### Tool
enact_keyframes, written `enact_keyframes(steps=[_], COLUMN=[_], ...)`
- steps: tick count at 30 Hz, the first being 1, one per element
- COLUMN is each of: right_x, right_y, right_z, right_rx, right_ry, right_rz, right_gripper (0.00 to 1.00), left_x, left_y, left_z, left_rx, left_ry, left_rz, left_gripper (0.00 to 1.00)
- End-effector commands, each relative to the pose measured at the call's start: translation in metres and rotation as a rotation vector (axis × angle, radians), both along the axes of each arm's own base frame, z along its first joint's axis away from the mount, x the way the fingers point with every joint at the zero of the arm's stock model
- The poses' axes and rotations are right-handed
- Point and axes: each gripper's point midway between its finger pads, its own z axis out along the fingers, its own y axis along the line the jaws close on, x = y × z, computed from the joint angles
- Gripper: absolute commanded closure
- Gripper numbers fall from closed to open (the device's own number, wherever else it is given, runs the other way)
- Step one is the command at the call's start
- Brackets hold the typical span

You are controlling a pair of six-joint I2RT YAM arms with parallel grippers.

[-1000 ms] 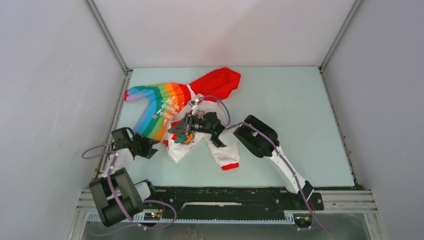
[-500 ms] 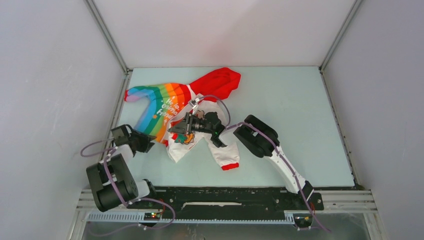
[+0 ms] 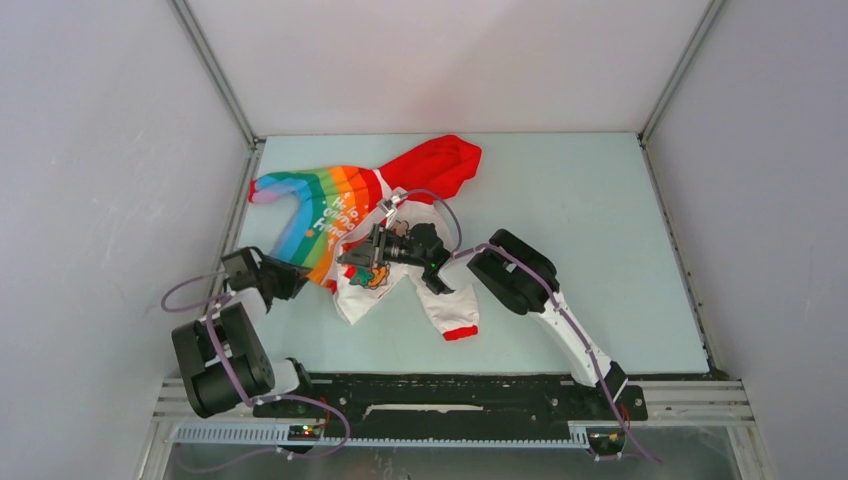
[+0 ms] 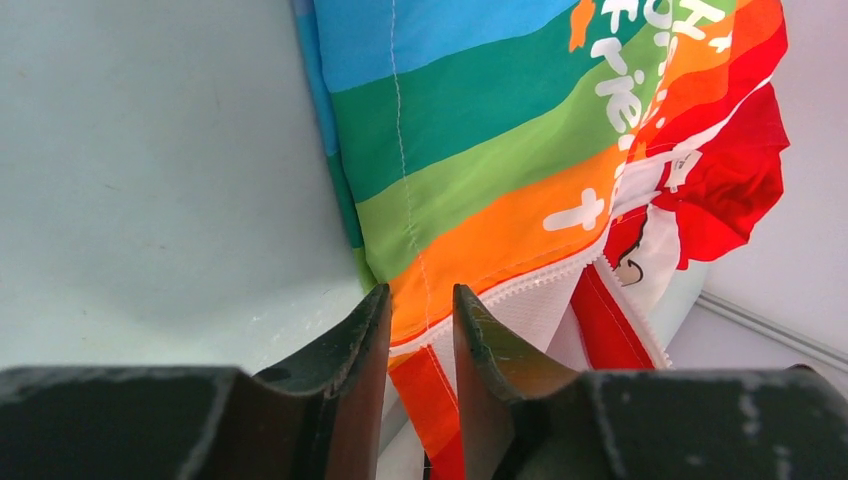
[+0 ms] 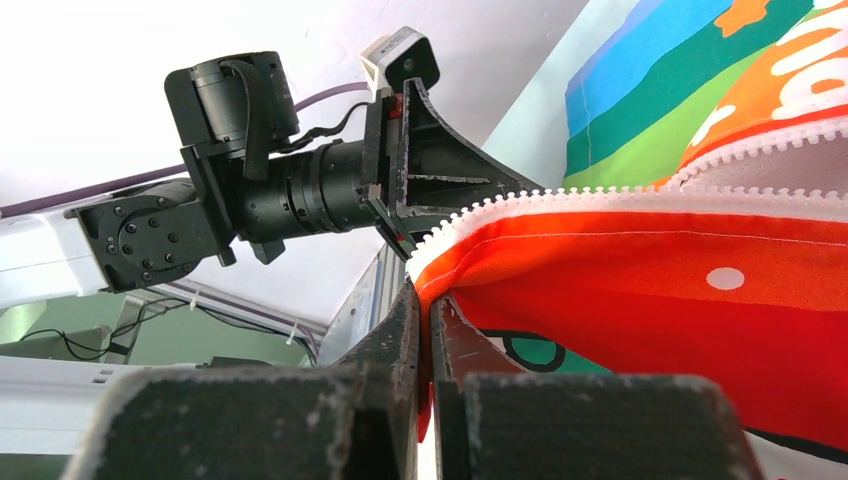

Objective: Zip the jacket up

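Pale green desk (image 3: pixel 580 220) between white walls carries the jacket (image 3: pixel 330 215), which lies spread open toward the far left corner. The left jaws are almost closed, with the orange bottom hem of the rainbow half lying between them, not yet pinched, beside the zipper teeth. The right jaws are pressed tight on the toothed front edge of the white half and hold it raised near the jacket's middle.
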Motion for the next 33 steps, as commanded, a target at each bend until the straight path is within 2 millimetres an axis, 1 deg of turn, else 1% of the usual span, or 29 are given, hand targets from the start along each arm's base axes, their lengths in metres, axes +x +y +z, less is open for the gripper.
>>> enact_keyframes(steps=[1, 3, 5, 10, 13, 17, 22, 29, 33], right_x=[0.001, 0.001, 0.002, 0.001, 0.002, 0.000, 0.001, 0.003, 0.003], right_y=[-0.001, -0.001, -0.001, -0.001, -0.001, 0.000, 0.001, 0.000, 0.000], right_z=[0.003, 0.003, 0.004, 0.004, 0.003, 0.003, 0.001, 0.001, -0.001], right_rx=[0.030, 0.030, 0.032, 0.032, 0.030, 0.032, 0.026, 0.025, 0.023], right_ry=[-0.028, -0.030, -0.030, -0.030, -0.028, -0.029, -0.028, -0.025, -0.021], right_rz=[-0.003, -0.004, -0.006, -0.006, -0.008, -0.006, -0.005, -0.011, -0.012], right_gripper=[1.00, 1.00, 1.00, 1.00, 1.00, 1.00, 1.00, 1.00, 1.00], left_x=[0.000, -0.004, -0.004, 0.002, 0.005, 0.005, 0.009, 0.008, 0.011], left_y=[0.001, 0.002, 0.002, -0.002, -0.005, -0.007, -0.013, -0.018, -0.022], left_z=[0.000, -0.001, -0.002, -0.004, -0.001, -0.003, 0.000, -0.003, -0.006], left_rx=[0.013, 0.023, 0.021, -0.022, -0.037, -0.056, -0.094, -0.134, -0.170], left_ry=[-0.012, -0.001, -0.001, -0.016, -0.040, -0.034, -0.078, -0.072, -0.078], left_rz=[-0.015, -0.011, -0.010, -0.017, -0.022, -0.026, -0.038, -0.042, -0.048], left_gripper=[0.65, 0.61, 0.61, 0.64, 0.66, 0.67, 0.69, 0.67, 0.69])
